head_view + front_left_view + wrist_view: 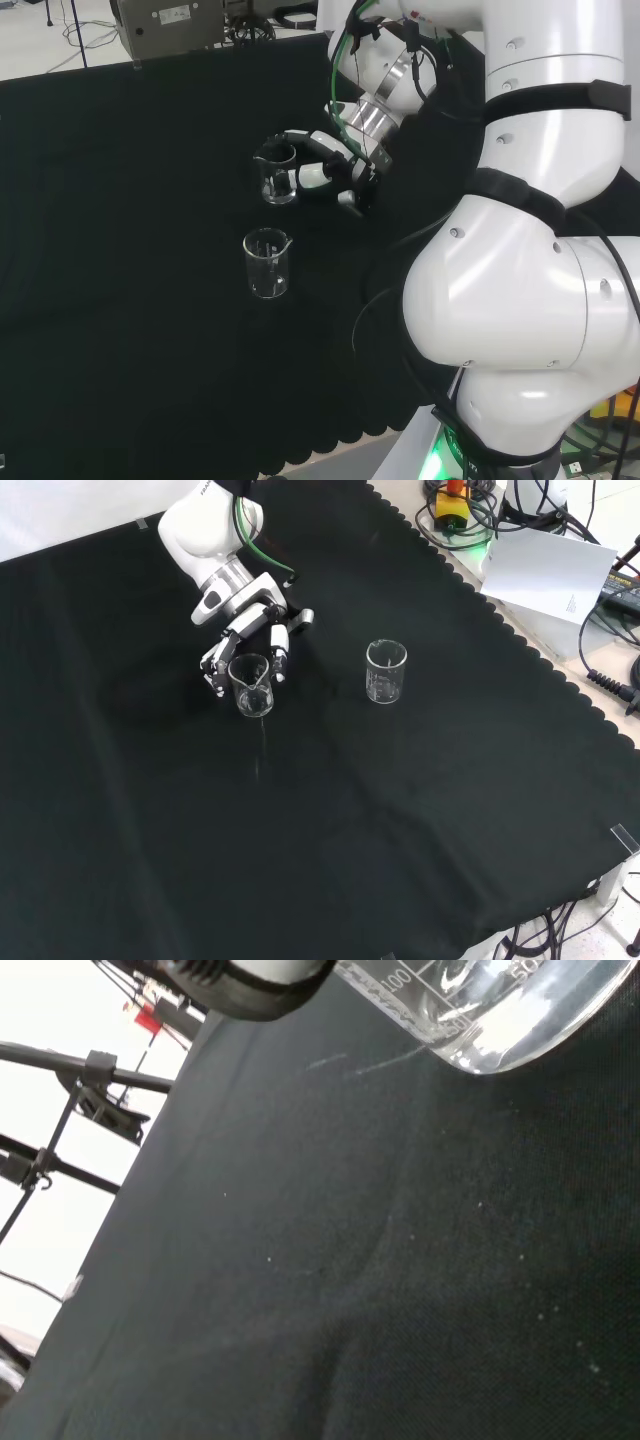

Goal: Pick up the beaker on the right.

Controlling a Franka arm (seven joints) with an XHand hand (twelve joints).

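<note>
The beaker (277,174) sits inside our hand (335,172), fingers curled round it. We are grasping; next, we judge, lift it straight off the counter (120,300).

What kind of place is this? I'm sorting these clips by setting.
Probably a robotics lab set up for a chemistry-handling trial: two clear glass beakers, one standing free and one with the hand curled round it, on a bench draped in black cloth, with cables beyond its edge.
</note>
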